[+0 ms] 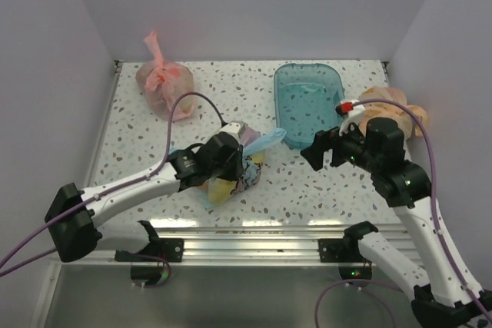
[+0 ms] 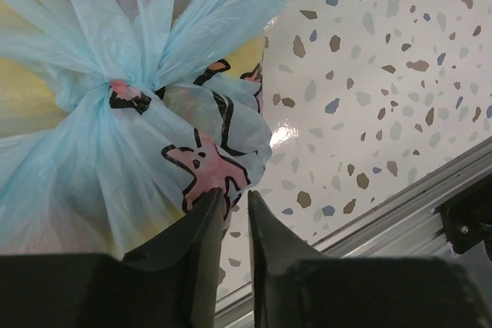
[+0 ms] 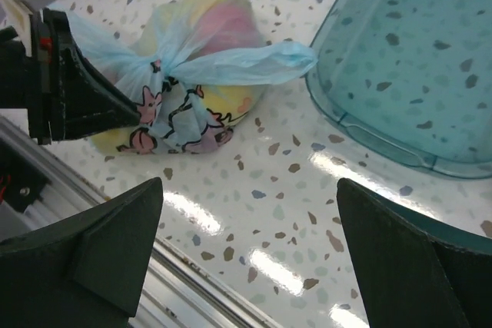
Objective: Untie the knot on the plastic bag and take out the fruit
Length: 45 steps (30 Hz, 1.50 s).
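Plastic bag (image 1: 252, 165) lies knotted by the counter's (image 1: 307, 182) near edge, left of the teal tray (image 1: 279, 105). Left tool (image 2: 234, 201) hovers over its film beside the knot (image 3: 163, 67), probably to anchor it. Right tool (image 3: 247, 190) hangs spread wide, apart from the bag.

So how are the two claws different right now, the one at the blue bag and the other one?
The left claw is closed to a narrow slit, empty above the plastic bag near its knot; the right claw is spread wide and holds nothing. The left claw hovers over the bag, while the right claw hangs over the table near the teal tray. Both have dark fingers.
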Available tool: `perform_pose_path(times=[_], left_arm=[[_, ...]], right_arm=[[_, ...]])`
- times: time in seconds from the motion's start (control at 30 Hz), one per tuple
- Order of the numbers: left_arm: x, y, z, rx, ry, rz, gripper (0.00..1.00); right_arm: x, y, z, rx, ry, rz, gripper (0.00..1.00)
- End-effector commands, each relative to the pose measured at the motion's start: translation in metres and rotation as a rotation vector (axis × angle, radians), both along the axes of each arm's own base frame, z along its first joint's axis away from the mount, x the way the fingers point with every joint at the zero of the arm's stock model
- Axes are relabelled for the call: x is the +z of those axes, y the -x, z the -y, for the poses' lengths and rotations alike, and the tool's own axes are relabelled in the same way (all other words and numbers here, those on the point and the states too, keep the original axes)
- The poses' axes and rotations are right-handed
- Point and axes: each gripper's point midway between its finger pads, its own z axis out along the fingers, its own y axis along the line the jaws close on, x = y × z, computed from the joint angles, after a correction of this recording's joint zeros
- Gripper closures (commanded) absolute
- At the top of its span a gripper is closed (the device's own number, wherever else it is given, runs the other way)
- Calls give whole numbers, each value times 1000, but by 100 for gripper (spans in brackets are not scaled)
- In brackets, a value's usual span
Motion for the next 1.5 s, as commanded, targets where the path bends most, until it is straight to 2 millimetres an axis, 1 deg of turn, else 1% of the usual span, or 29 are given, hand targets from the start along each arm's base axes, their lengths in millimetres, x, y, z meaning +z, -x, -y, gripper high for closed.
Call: perform_pose_path(times=[0.0,0.03,0.07,0.13,0.17,0.2,0.27,0.3,0.33,0.37,0.4,0.43,0.57,0.67,0.7,0.77,0.8,0.83,0.87,0.9,0.97,1.0,1.03,1.1,1.13,1.2,1.23,1.33,1.47], left_arm=[[20,7,-19,84,52,39,70],[22,9,-23,104,64,39,65],[30,12,-28,116,95,53,54],[30,14,-34,144,110,51,43],[32,14,-38,157,107,57,32],[34,13,-39,164,102,61,28],[29,6,-44,199,47,65,24],[33,2,-43,210,38,72,24],[32,-2,-46,228,7,81,24],[27,-6,-45,245,-21,77,24],[28,-14,-44,266,-33,95,24],[30,-17,-43,270,-29,108,24],[18,-29,-41,293,-95,120,25],[6,-30,-47,321,-122,118,28],[-6,-26,-52,320,-141,105,30],[-12,-22,-51,324,-108,94,35],[-26,-16,-56,320,-122,76,37],[-29,-14,-53,317,-92,67,40],[-31,-12,-53,318,-76,64,46],[-41,-6,-58,315,-80,48,49],[-45,-3,-57,308,-47,44,62],[-45,-1,-56,303,-39,44,70],[-44,-2,-56,303,-34,49,83],[-41,-1,-56,299,-20,57,91],[-38,-1,-55,291,-11,63,100],[-38,0,-56,285,-5,67,100],[-38,0,-56,282,-1,68,100],[-37,4,-58,274,11,70,100],[-34,5,-60,278,30,79,100]], right_arm=[[1,7,-28,155,-48,-76,1],[-2,4,-29,151,-49,-89,1],[-3,0,-30,150,-42,-88,1],[-12,-6,-35,164,-13,-102,1],[-12,-9,-42,184,-10,-94,1],[-18,-16,-44,172,11,-106,1],[-20,-20,-58,193,22,-113,1],[-17,-26,-61,178,34,-101,1],[-26,-33,-67,179,52,-121,1],[-26,-34,-77,194,65,-108,1],[-29,-43,-84,185,94,-99,1],[-31,-47,-87,176,113,-95,1],[-34,-70,-100,124,139,-106,1],[-33,-80,-115,125,101,-99,7],[-32,-83,-120,127,93,-96,7],[-32,-84,-133,140,78,-95,9],[-41,-86,-139,143,87,-113,9],[-44,-87,-145,141,86,-121,10],[-45,-86,-153,148,92,-120,10],[-53,-88,-158,143,105,-132,10],[-58,-88,-170,136,102,-135,11],[-64,-91,-173,119,110,-139,13],[-64,-91,-180,113,93,-138,13],[-68,-93,-189,100,87,-144,13],[-72,-94,-196,84,83,-148,14],[-78,-94,-205,70,81,-153,16],[-87,-92,-211,55,91,-164,18],[-93,-89,-225,33,84,-165,21],[-112,-93,-236,-31,114,-163,28]])
